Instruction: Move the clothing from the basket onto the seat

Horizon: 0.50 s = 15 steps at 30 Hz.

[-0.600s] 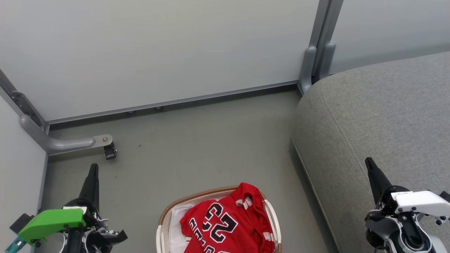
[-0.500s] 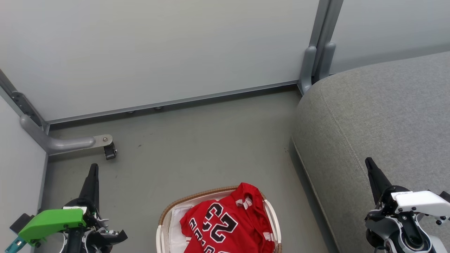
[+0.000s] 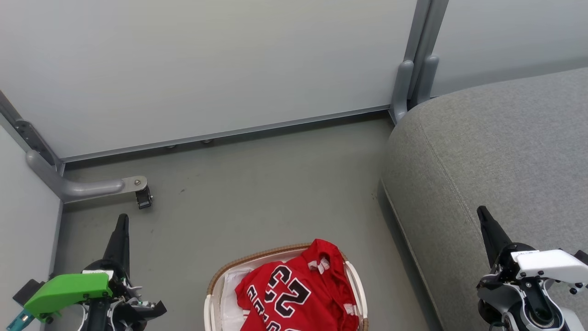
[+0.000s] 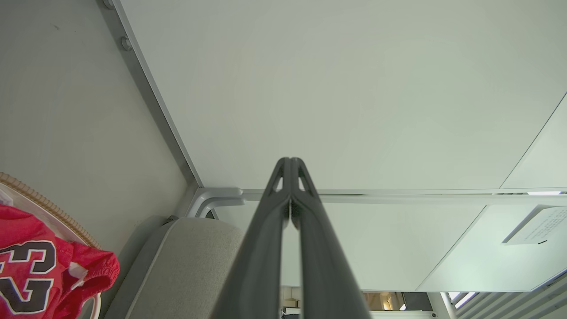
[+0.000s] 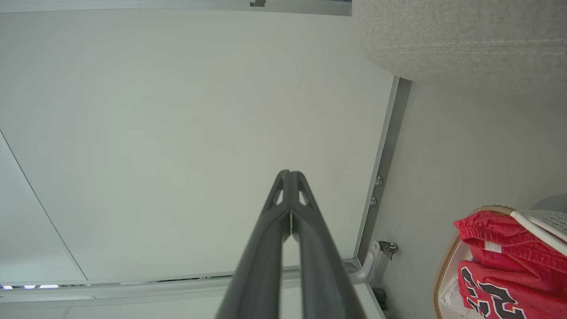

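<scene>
Looking at soft red jersey clothing [image 3: 294, 289] heaped in small oval cream plastic basket [image 3: 257, 255], low between left gripper [image 3: 122, 221] and right gripper [image 3: 484, 218], both pinched together empty, left maybe slightly nearer, big grey fabric seat [image 3: 496, 147] off right

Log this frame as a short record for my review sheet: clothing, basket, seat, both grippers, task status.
clothing: red garments, the "23" jersey on top, piled in the basket
basket: on the floor, left of the seat
seat: grey cushion, no garment on its visible part
left gripper: shut, holding nothing, left of the basket
right gripper: shut, holding nothing, seen against the seat
task status: not started
</scene>
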Available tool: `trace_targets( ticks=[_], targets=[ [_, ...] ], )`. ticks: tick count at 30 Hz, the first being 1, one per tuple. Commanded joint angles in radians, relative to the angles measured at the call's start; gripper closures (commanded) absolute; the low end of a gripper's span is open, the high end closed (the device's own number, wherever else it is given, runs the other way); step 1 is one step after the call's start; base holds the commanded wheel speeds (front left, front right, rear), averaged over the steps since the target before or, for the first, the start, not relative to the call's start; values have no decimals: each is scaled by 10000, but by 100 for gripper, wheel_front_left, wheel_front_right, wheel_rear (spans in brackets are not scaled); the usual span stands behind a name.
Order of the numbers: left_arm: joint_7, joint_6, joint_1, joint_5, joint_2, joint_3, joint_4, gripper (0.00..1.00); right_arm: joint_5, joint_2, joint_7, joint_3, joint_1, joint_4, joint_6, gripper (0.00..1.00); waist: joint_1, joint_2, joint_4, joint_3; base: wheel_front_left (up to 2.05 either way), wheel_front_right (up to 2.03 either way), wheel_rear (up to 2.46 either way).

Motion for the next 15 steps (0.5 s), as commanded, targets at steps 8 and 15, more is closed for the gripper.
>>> trace_targets(
  ticks=[8, 15],
  targets=[
    [34, -4, -135, 73, 6, 26, 9, 100, -27, -26, 17, -27, 78, 11, 4, 100, 0, 0, 0, 0, 0, 0, 0],
    [35, -4, -135, 74, 7, 26, 6, 100, -28, -25, 18, -26, 78, 11, 4, 100, 0, 0, 0, 0, 0, 0, 0]
  ],
)
